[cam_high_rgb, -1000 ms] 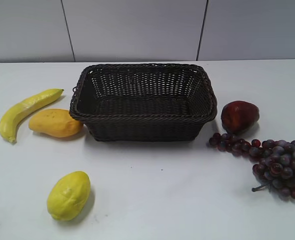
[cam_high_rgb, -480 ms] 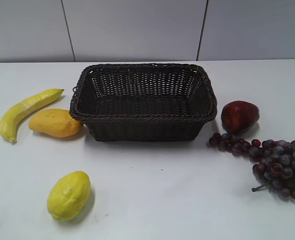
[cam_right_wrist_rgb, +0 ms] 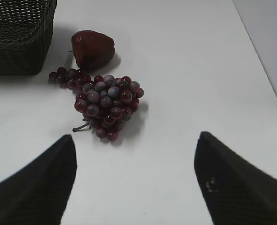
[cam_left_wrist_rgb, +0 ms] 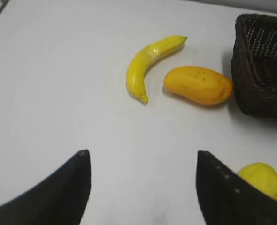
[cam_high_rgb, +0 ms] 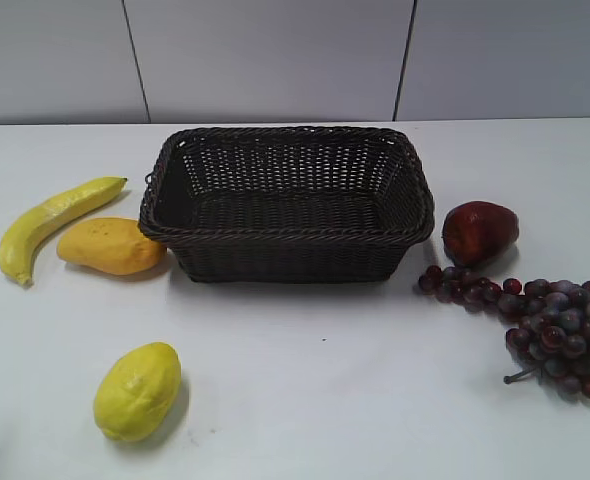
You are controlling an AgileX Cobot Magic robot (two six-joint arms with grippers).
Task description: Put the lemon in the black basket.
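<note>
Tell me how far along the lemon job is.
Nothing is done yet: the lemon lies on the table, in front and left of the black basket. Nothing is in hand; the left pincer and right pincer are open. Grasping and placing remain.

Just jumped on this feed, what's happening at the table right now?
Nothing is being handled yet. The lemon lies on the white table, in front and to the left of the empty black basket. The left end effector hangs open over bare table beside the lemon; the right end effector is open near the grapes.
</note>
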